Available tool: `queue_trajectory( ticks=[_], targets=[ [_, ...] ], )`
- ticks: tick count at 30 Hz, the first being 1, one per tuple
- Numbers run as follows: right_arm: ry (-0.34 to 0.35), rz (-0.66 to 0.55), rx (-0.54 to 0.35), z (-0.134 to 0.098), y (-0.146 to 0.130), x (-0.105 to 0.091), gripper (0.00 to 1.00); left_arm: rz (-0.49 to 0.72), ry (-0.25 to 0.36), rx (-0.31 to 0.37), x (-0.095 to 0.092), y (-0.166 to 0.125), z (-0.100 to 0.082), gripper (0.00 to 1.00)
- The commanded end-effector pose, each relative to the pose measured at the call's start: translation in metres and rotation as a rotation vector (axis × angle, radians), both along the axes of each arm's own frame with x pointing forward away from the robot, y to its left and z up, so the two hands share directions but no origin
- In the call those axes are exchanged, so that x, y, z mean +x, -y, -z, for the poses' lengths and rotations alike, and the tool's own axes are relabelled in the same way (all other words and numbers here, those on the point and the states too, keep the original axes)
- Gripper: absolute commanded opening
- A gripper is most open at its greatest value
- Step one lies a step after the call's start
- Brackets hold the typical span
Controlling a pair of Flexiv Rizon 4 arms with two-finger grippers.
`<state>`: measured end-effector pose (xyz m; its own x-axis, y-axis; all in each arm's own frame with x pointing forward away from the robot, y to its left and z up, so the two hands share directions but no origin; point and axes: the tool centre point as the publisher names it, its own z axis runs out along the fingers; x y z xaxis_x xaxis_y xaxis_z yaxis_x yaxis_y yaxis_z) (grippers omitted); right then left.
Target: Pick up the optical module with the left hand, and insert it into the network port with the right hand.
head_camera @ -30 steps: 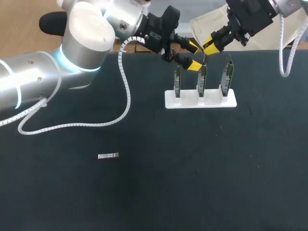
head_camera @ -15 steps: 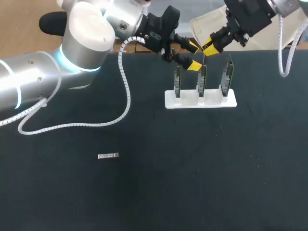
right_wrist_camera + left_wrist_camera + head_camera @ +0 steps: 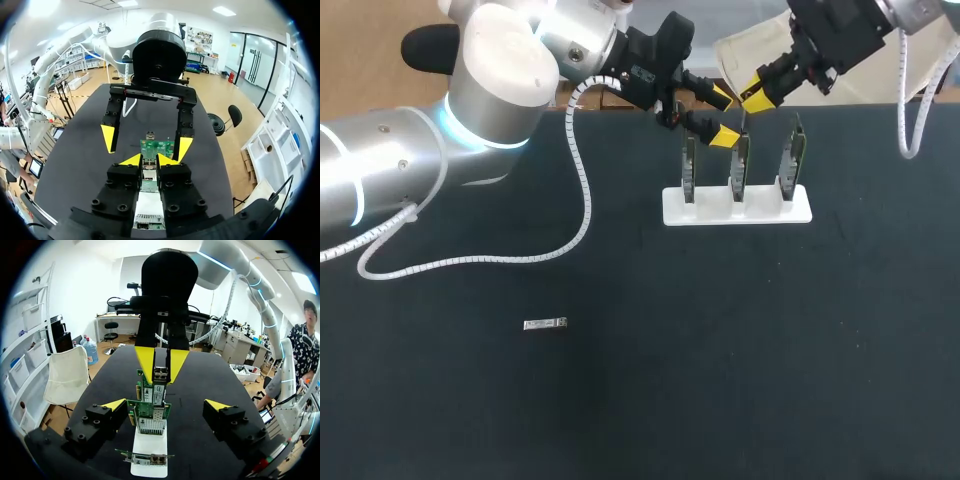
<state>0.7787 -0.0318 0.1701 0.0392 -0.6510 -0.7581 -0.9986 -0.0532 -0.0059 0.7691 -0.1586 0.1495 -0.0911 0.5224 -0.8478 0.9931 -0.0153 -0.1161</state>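
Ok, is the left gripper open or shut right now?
Open. On the left gripper the yellow fingertips stand wide apart in its wrist view, gripping nothing; the circuit cards sit ahead.

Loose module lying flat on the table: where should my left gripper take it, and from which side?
Come straight down from above and pinch the module across its narrow width, near the middle. It is a thin bar lying flat on the table, long axis running across the head view.
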Motion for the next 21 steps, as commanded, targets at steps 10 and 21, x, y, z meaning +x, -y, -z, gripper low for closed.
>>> queue_trajectory(
  ticks=[10,21],
  targets=[
    [-0.007,-0.008,-0.001,0.0022,-0.0018,-0.0009,0.00,0.004,-0.003,0.004,0.0024,0.0009,-0.0004,1.00],
    [0.004,-0.017,-0.003,-0.0001,-0.0011,-0.0024,0.00,0.004,-0.003,0.004,0.0024,0.0009,-0.0004,1.00]
  ],
)
